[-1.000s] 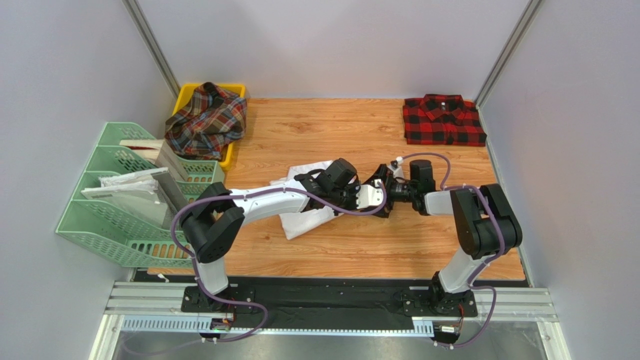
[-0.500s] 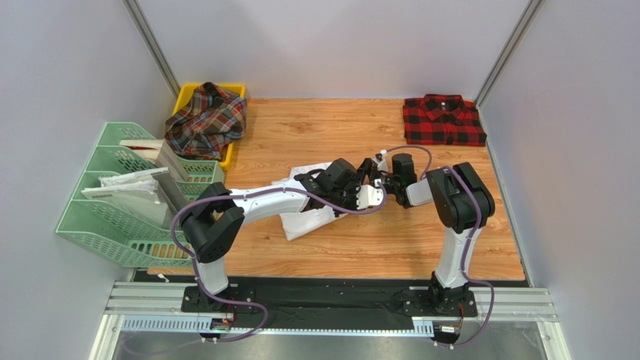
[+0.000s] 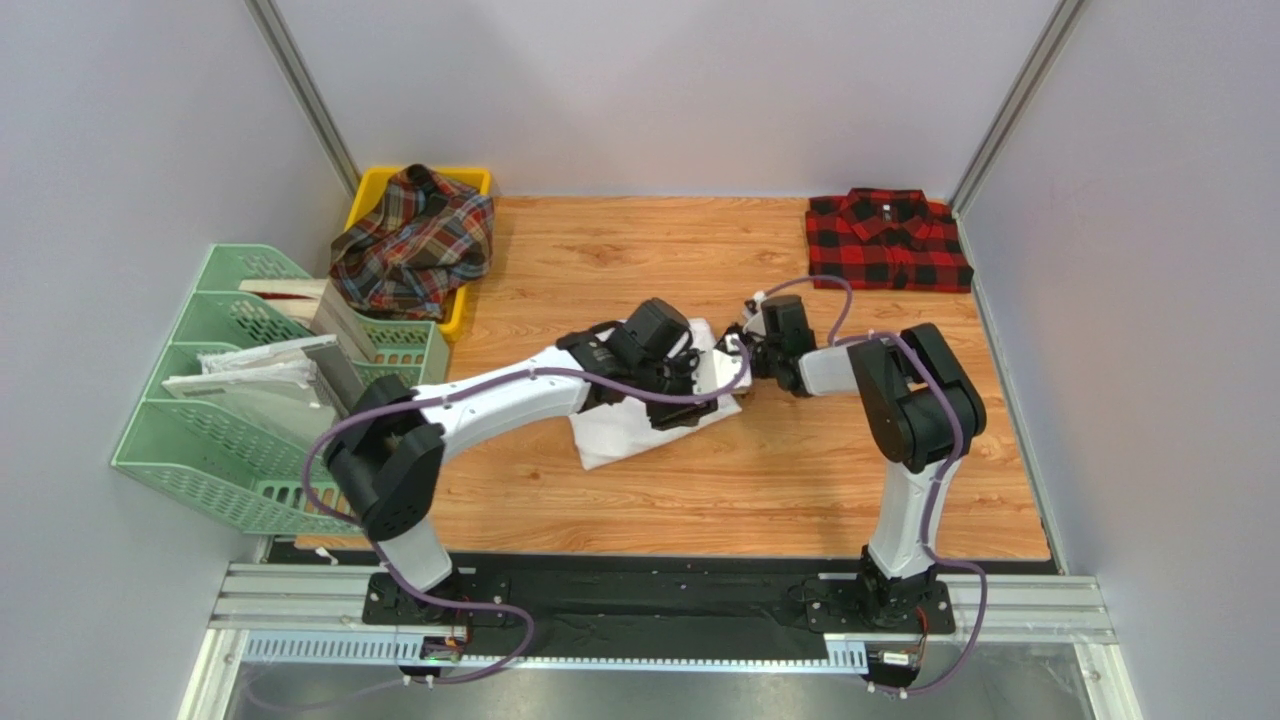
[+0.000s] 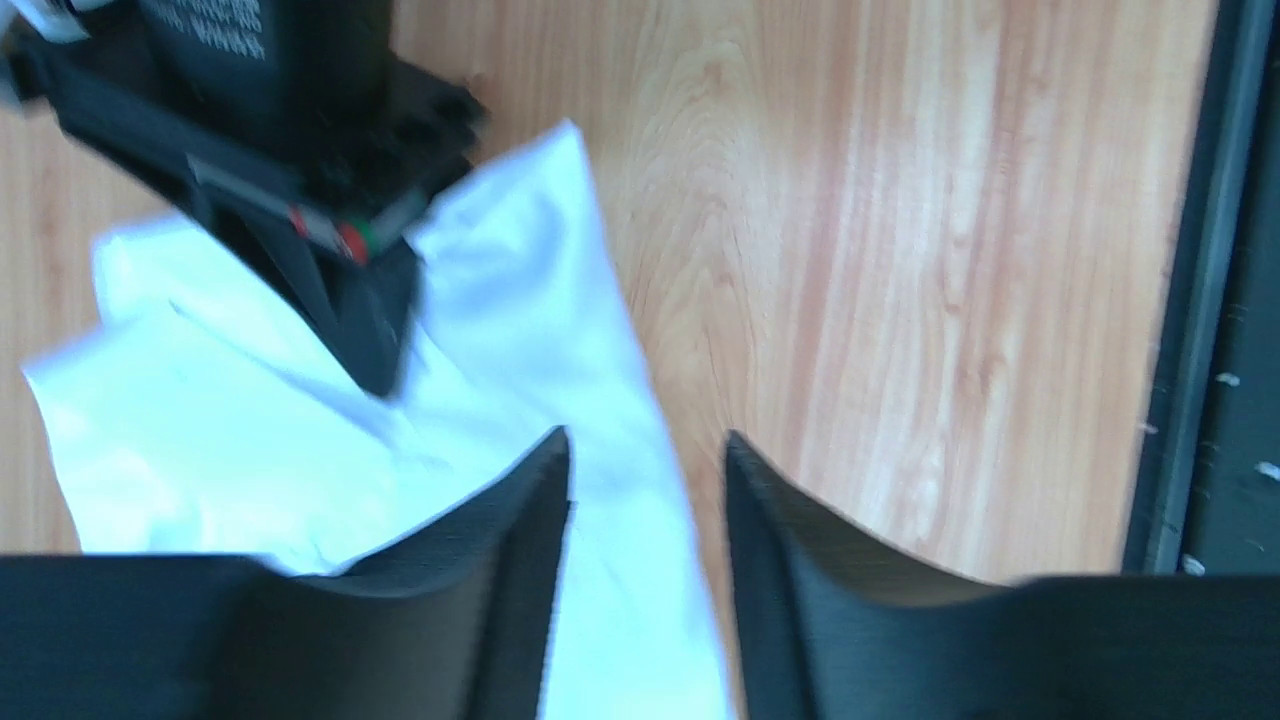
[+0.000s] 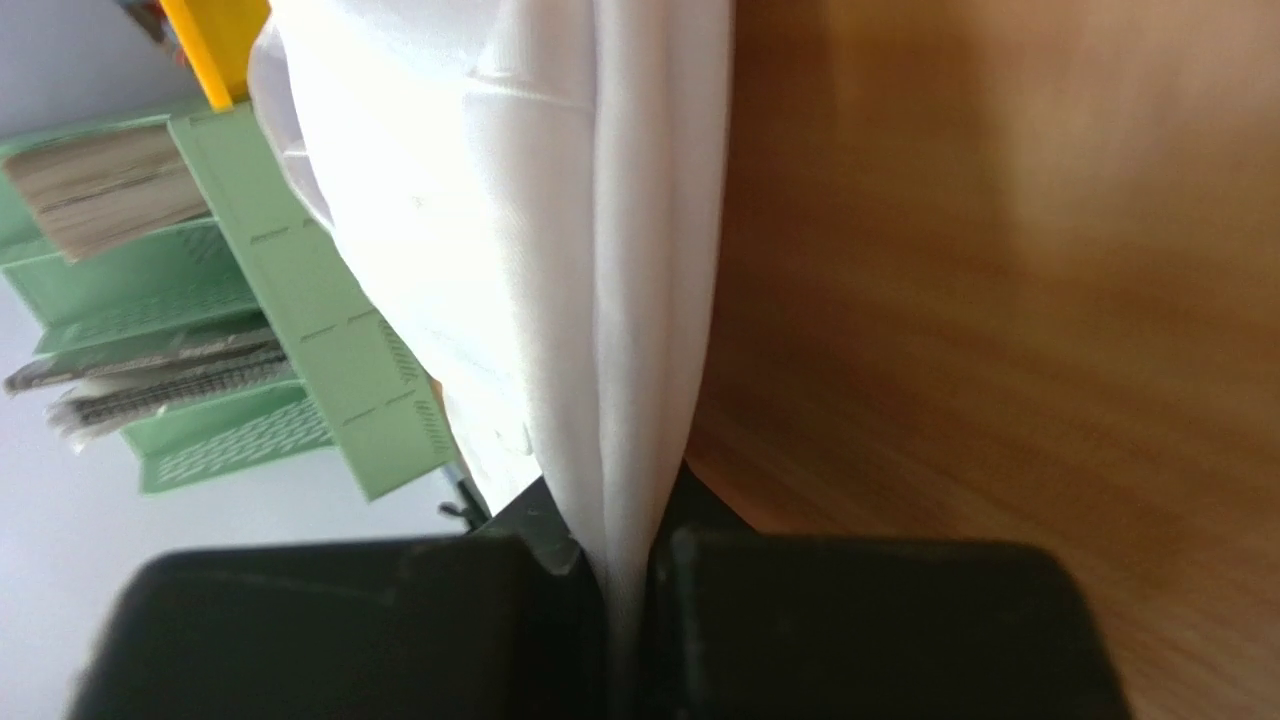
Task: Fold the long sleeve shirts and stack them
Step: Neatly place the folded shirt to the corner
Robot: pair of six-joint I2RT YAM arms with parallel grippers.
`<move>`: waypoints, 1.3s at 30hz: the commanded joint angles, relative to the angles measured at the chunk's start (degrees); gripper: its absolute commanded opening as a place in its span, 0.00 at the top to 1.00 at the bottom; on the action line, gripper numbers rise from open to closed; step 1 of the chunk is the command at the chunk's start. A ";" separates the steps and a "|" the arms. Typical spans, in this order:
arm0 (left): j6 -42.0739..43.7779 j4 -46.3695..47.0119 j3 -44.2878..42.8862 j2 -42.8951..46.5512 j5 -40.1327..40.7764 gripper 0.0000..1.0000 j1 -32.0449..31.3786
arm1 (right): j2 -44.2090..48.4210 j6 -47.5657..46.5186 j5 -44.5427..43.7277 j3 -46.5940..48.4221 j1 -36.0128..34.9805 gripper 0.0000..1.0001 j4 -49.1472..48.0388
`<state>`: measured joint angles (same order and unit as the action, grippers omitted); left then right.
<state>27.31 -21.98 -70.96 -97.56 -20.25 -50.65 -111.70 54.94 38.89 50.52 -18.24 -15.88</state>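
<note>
Grey walls enclose the wooden tabletop. Mid-table lies the white shirt, its edge pinched in the closed right gripper, with the left gripper over it, fingers apart. The red-and-black checked shirt lies folded in the far right corner, and the tartan shirt is heaped in a yellow bin at far left.

The middle shirt lies at the centre of the surface. The left hand is over its right part, and the right hand pinches its far right edge. The corner shirt lies at the far right. The bin shirt sits in a bin at the far left, behind a rack holding papers.
</note>
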 commanded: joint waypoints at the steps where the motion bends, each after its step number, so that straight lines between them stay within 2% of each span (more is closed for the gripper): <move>1: -2.01 -12.46 -3.49 10.89 -7.78 0.41 2.66 | 3.69 -20.16 -9.09 15.52 3.38 1.00 21.95; 2: -1.48 -15.43 -3.14 12.20 -8.57 0.19 3.27 | 2.55 -23.87 -9.36 18.88 3.73 1.00 25.25; 3: -1.12 -16.60 -2.00 14.57 -8.40 0.19 3.54 | 2.02 -27.48 -10.41 21.78 4.52 1.00 28.50; 4: -1.21 -17.48 -1.21 15.72 -7.62 0.18 3.63 | 1.49 -35.26 -10.85 27.82 4.96 1.00 34.54; 6: -2.17 -19.76 1.42 18.35 -7.00 0.18 4.16 | -1.74 -42.33 -12.07 34.35 6.36 1.00 40.63; 7: -2.78 -20.47 2.31 19.06 -6.82 0.18 4.42 | -3.42 -45.41 -11.74 38.56 7.07 1.00 47.19; 8: -4.18 -21.69 3.27 19.86 -6.91 0.18 4.60 | -5.09 -51.88 -11.39 46.34 7.86 1.00 50.56; 10: -5.59 -21.79 7.05 21.97 -6.38 0.17 4.60 | -10.10 -56.85 -12.35 54.56 9.97 1.00 58.55; 11: -6.82 -21.88 8.19 22.93 -6.21 0.16 4.60 | -11.51 -60.53 -13.31 61.56 10.67 1.00 60.07; 14: -8.50 -21.79 11.36 23.73 -5.77 0.16 4.69 | -18.36 -63.98 -16.65 71.87 13.31 1.00 64.74; 15: -9.46 -21.71 12.06 23.82 -5.59 0.16 4.60 | -19.94 -66.08 -18.49 78.26 14.36 1.00 66.05; 18: -10.17 -21.71 12.86 24.17 -5.59 0.16 4.69 | -23.91 -71.08 -22.00 85.86 15.69 1.00 68.96; 28: -9.82 -22.15 14.80 25.05 -3.92 0.16 4.69 | -18.21 -81.03 -25.45 85.80 19.82 1.00 67.38; 39: -9.29 -22.67 14.36 24.96 -2.86 0.15 4.69 | -13.81 -78.76 -26.59 87.20 22.63 1.00 60.01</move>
<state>18.94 -44.36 -56.16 -73.93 -23.46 -46.13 -131.50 -23.59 13.32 134.04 3.73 51.03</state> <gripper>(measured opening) 0.845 0.023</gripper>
